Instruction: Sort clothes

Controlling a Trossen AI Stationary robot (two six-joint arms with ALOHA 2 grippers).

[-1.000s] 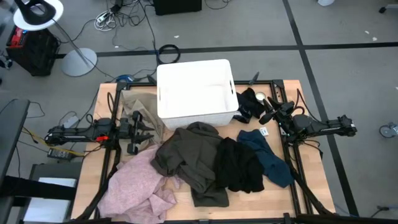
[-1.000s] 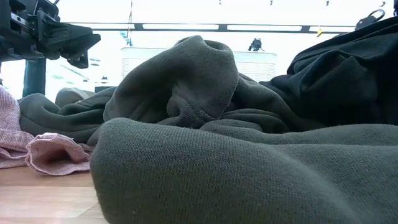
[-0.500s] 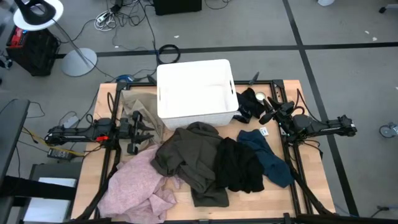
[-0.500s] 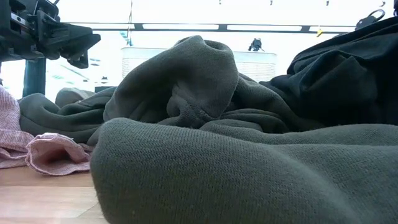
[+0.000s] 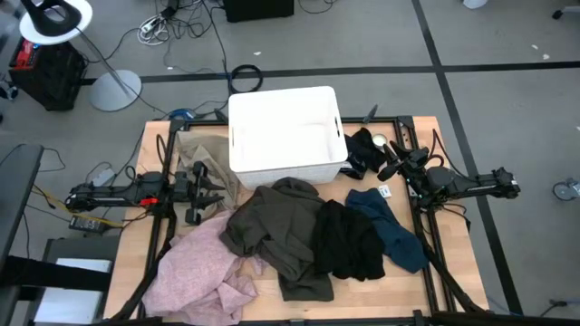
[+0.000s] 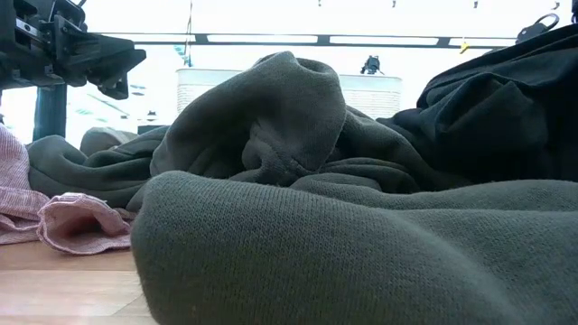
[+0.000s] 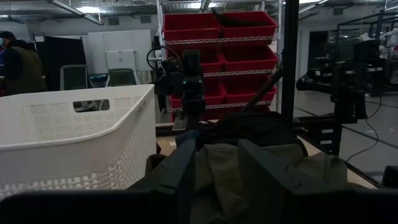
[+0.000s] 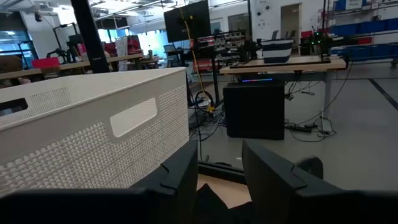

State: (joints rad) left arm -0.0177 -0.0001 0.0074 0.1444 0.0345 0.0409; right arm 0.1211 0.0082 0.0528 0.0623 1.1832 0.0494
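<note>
High view: my left tool (image 5: 210, 184) hangs w/ fingers parted, holding nothing, over the gap between the beige garment (image 5: 205, 150) and the pink garment (image 5: 201, 263). My right tool (image 5: 385, 161) sits at the surface's (image 5: 453, 272) right side, fingers apart w/ a narrow gap, just over a small black item (image 5: 364, 145) by the white bin (image 5: 285, 131). The olive garment (image 5: 276, 226), black garment (image 5: 349, 240) and teal garment (image 5: 394, 231) crowd the middle (overlapping each other). Bare wood shows along the front-right corner and the edges, and in gaps between the items.
</note>
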